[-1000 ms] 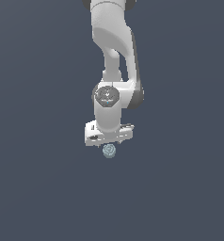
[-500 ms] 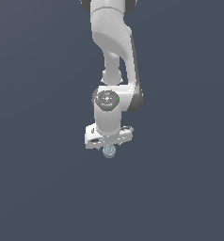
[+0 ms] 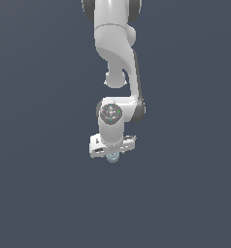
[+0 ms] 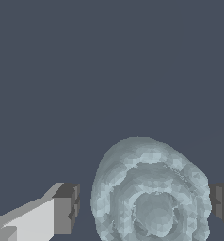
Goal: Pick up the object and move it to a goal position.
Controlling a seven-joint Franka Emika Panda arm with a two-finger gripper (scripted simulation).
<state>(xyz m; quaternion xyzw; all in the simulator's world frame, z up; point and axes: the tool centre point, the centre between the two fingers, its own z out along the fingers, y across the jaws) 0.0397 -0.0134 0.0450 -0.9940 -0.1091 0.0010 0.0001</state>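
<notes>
The white arm (image 3: 118, 72) hangs downward over a plain dark grey worktop (image 3: 40, 184). The gripper (image 3: 112, 154) sits at its lower end. The object (image 3: 112, 157), a small pale blue-grey knobbly lump, shows just beneath the gripper body in the exterior view. In the wrist view the object (image 4: 151, 193) lies between the two dark fingers (image 4: 67, 209). One finger touches or nearly touches its side; the other stands apart with a visible gap. The fingers are apart, not clamped.
</notes>
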